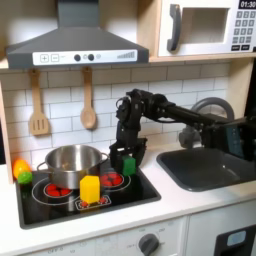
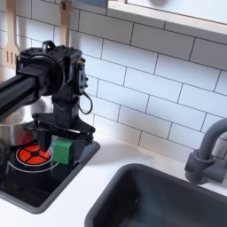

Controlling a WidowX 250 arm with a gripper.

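A green block [image 1: 128,166] [image 2: 62,150] stands on the back right corner of the black stovetop [image 1: 120,196] [image 2: 35,182]. My gripper [image 1: 124,154] [image 2: 58,135] points down right over it. The jaws are spread wide, one on each side of the block's top, and I see no squeeze on it. One dark finger [image 2: 41,138] hangs to the left of the block in the second exterior view. The gripper is open. Left of the gripper, a steel pot [image 1: 70,165] [image 2: 16,133] sits on the burner.
A yellow block [image 1: 90,189] stands at the stove's front edge. A green and orange toy [image 1: 21,171] lies at the stove's far left. The dark sink [image 1: 212,168] [image 2: 164,199] and its grey faucet [image 2: 206,151] are to the right. Wooden utensils [image 1: 88,104] hang on the tiled wall.
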